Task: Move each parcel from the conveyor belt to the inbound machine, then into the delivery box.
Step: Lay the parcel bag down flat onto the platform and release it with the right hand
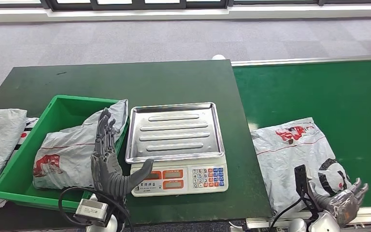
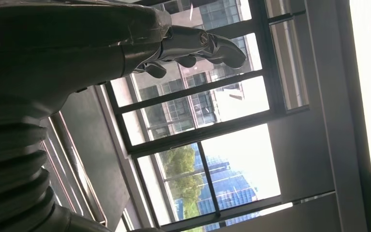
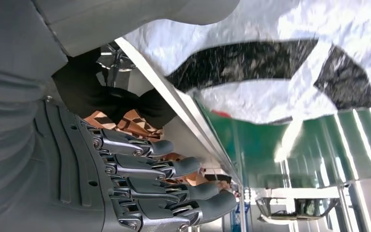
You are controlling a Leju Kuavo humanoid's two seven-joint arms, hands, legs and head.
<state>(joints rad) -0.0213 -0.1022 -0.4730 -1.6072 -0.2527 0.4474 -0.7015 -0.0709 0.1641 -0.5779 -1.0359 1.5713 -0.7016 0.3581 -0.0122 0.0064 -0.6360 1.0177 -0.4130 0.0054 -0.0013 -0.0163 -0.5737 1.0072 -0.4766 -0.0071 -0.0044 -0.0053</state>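
1 parcel (image 1: 297, 157) sits on the belt (image 1: 319, 92), scale (image 1: 176, 145) tray bare, so pickup is the step. Right hand (image 1: 346, 202) hangs at the parcel's near edge, fingers apart, holding nothing. Left hand (image 1: 107, 159) is open over the bin (image 1: 63, 108) (another bag inside). Next, I'd say: right hand reaches in & grips.

The dark green bench (image 1: 174, 79) carried a green bin (image 1: 58, 108) beside the left hand (image 1: 107, 159) and a scale (image 1: 176, 145) just beyond its thumb; the conveyor belt (image 1: 319, 92) bore a grey parcel (image 1: 294, 154) near the right hand (image 1: 345, 200).
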